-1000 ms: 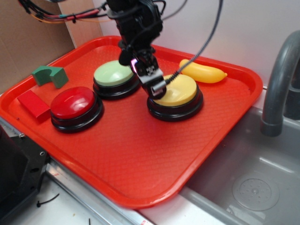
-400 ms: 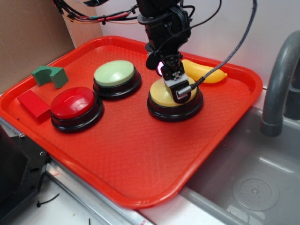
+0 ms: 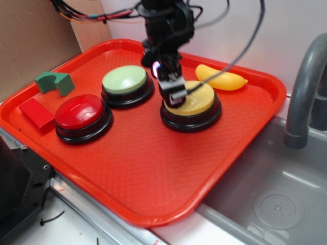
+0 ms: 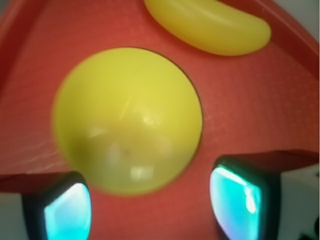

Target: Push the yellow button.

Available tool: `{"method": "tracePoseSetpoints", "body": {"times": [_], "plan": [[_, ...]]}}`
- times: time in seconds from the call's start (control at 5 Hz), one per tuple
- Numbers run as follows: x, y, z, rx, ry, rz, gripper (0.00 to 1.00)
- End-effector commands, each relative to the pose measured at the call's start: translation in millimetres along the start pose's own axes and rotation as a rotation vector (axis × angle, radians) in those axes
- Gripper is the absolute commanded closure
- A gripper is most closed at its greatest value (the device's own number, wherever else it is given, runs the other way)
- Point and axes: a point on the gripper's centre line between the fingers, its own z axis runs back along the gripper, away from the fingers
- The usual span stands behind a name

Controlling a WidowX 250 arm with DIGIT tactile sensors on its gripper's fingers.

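While poised over the near-left edge of the yellow button (image 3: 196,99), claw (image 3: 173,97) stands with fingers spread apart, holding nothing. Dome sits directly beneath and slightly ahead in the wrist view, off-centre. Could slide off the rounded rim on pressing down, missing the press. Just beyond: banana (image 3: 221,78), safe unless overshot. To the other side: pale green button (image 3: 125,79), a wrong press if drifting sideways.
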Motion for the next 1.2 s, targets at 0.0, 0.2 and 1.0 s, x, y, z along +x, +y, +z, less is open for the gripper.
{"method": "tracePoseSetpoints", "body": {"times": [0.0,0.2,1.0], "plan": [[-5.7,1.0,52.8,0.031,-0.107,0.076,0.00],[-11.1,0.9,61.7,0.011,-0.095,0.079,0.00],[-31.3,1.4,90.7,0.040,-0.081,0.143,0.00]]}}
